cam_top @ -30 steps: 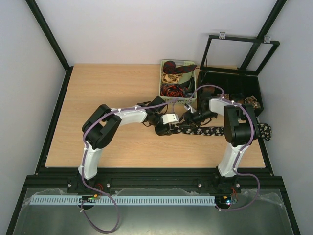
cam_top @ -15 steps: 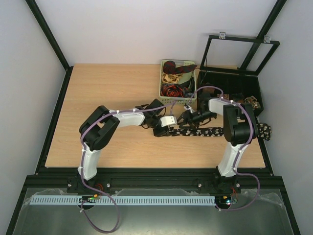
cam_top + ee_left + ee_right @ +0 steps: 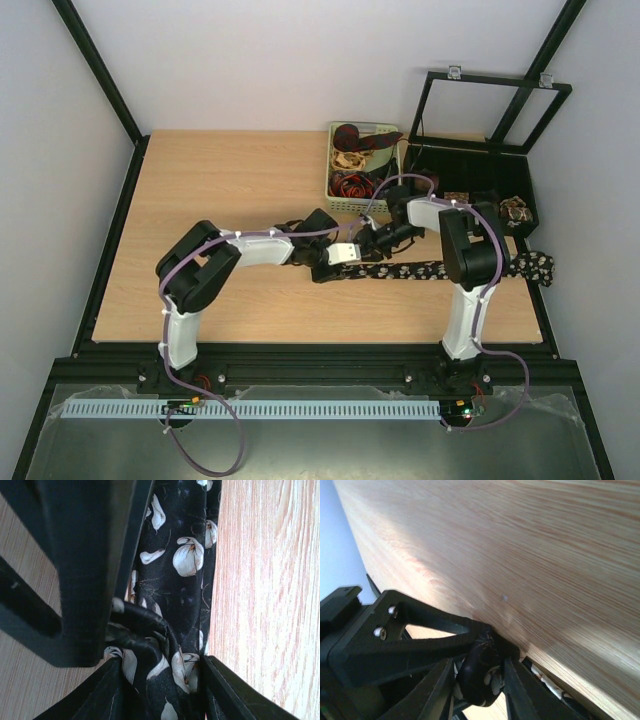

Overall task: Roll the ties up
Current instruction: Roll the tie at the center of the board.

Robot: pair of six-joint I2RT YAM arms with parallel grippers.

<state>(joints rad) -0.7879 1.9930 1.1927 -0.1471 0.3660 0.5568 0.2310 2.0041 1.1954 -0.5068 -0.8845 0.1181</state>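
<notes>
We see the black tie [image 3: 410,270], white petal print, lying flat on the counter [image 3: 220,190] on the near side of the basket [image 3: 345,205]. It runs from just in front of the basket out to the basket's right. Its left end sits just in front of the basket and is curled into a small roll, and both claws meet there.

In the left wrist view the left claw [image 3: 161,666] is set narrow. The tie fills the gap between its fingers [image 3: 112,692], so it holds the black tie beside the roll.

In the right wrist view the right claw [image 3: 479,667] is also narrow and pinches the rolled end between its fingers [image 3: 440,680], so it holds the black tie too. Part of the rest of the tie shows at the lower right of that view.

Inside the basket we see other ties [image 3: 352,140], dark red and beige, loosely piled. To the basket's right is a black case [image 3: 460,165] with its lid frame up. It holds a rolled tie [image 3: 516,210], beige-brown, in a compartment on the side far from the basket.
</notes>
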